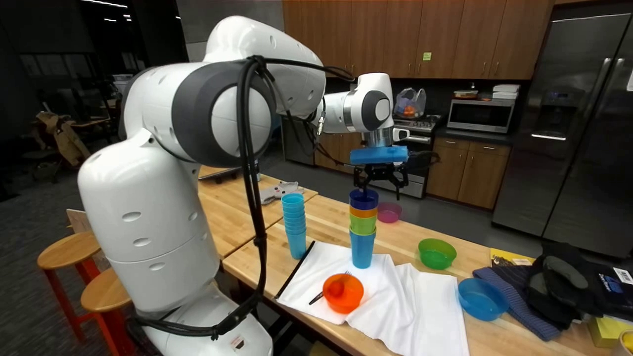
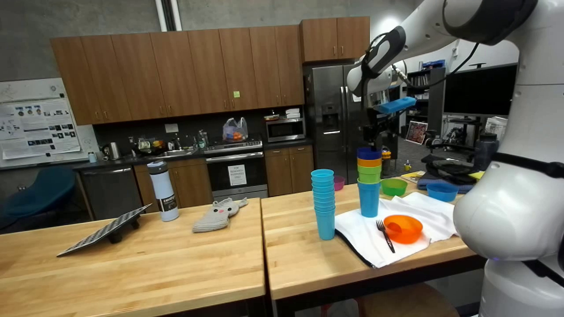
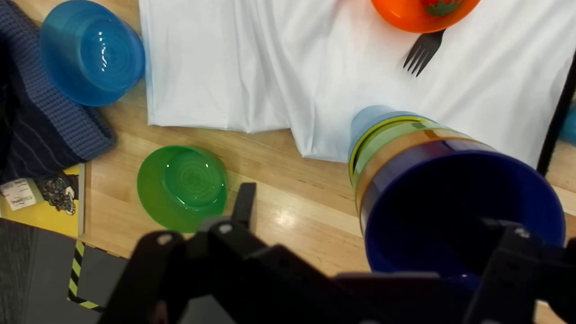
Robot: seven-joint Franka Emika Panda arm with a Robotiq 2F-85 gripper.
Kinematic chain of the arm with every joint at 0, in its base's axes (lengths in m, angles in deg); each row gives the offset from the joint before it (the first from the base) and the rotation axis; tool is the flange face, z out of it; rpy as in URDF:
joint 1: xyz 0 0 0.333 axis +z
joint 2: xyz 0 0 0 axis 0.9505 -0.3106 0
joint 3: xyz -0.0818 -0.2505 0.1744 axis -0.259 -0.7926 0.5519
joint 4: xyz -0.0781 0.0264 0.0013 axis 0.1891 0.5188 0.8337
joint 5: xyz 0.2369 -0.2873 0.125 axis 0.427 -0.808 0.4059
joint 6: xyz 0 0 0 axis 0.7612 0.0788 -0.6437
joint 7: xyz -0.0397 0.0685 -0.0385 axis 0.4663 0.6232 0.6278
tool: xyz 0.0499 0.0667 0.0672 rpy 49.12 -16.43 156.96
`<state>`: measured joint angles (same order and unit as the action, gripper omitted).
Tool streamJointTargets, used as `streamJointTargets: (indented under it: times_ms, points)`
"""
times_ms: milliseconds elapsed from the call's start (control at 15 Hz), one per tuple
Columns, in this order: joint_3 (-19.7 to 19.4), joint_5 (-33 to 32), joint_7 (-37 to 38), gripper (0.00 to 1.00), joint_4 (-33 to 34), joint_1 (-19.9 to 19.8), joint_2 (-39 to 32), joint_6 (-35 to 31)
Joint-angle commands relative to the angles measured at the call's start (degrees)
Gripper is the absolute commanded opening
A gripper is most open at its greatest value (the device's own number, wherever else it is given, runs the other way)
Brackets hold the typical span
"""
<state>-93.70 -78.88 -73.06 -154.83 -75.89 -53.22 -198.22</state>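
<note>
My gripper [image 1: 381, 195] stands open above a tall stack of cups, its jaws wide apart. One finger reaches down into the mouth of the dark blue cup [image 3: 450, 189], and its tip is lost in the dark inside. The opposite finger [image 3: 244, 200] hangs outside the cup, over bare wood. Beneath the dark blue cup come an orange cup [image 1: 363, 213], a green cup [image 1: 362, 225] and a blue cup [image 1: 362, 249]. This stack is upright on the white cloth [image 2: 361, 233]. Whether the inner finger touches the cup wall, I cannot tell.
A second stack of light blue cups [image 2: 324, 207] stands beside the cloth. On the cloth are an orange bowl [image 1: 353, 291] holding a red item and a dark fork [image 3: 423, 51]. Green [image 3: 182, 189], blue [image 3: 92, 54] and pink [image 1: 389, 212] bowls sit around.
</note>
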Motion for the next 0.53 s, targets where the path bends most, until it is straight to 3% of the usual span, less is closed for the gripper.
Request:
streamJointTargets:
  times_ms: [0,400,467]
  points:
    - [0.3,-1.1,0.1,1.00,0.8,0.2,-0.9,-0.6]
    - [0.8,-1.1,0.3,1.00,1.2,0.5,-1.8,-1.0]
    - [0.8,-1.0,0.1,0.88,1.2,0.5,-1.9,-1.2]
